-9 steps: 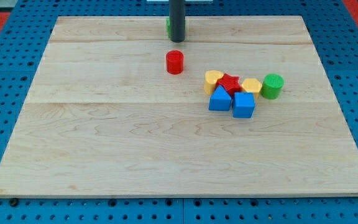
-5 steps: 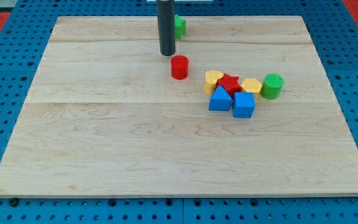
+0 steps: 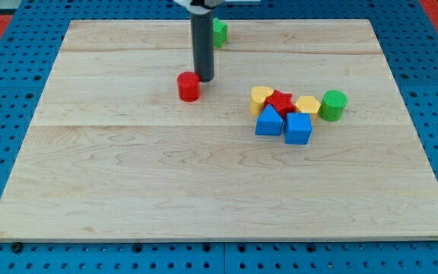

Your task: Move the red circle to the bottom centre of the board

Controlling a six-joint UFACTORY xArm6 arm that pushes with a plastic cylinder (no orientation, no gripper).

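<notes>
Blue pegboard with many small holes surrounds the wooden board (image 3: 128,190), and a red patch of floor shows in the view's top corners. On this board our red circle (image 3: 189,87) stands in the upper half, a little to the view's left of the middle line. It is upright and apart from all other blocks, and the bottom centre of the board is well below it.

My tip (image 3: 204,79) is just beside the red circle, at its upper right side in the view; it seems to touch the block or nearly so, but we cannot tell which. The dark rod rises straight from there to the view's top edge. We have no claw on this arm, so there is nothing released or clenched to report; only the rod is there.

Behind the rod, near the board's top edge, a green block (image 3: 219,31) shows partly; its shape we cannot make out.

Well to the view's right of the red circle lies a tight group. A red star (image 3: 281,100) sits between two yellow blocks, one at its left (image 3: 260,96) and one at its right (image 3: 308,104). Below them two blue blocks touch each other: a pointed one (image 3: 268,122) and a cube-like one (image 3: 297,129). A green cylinder (image 3: 333,105) stands at the right end of the group.
</notes>
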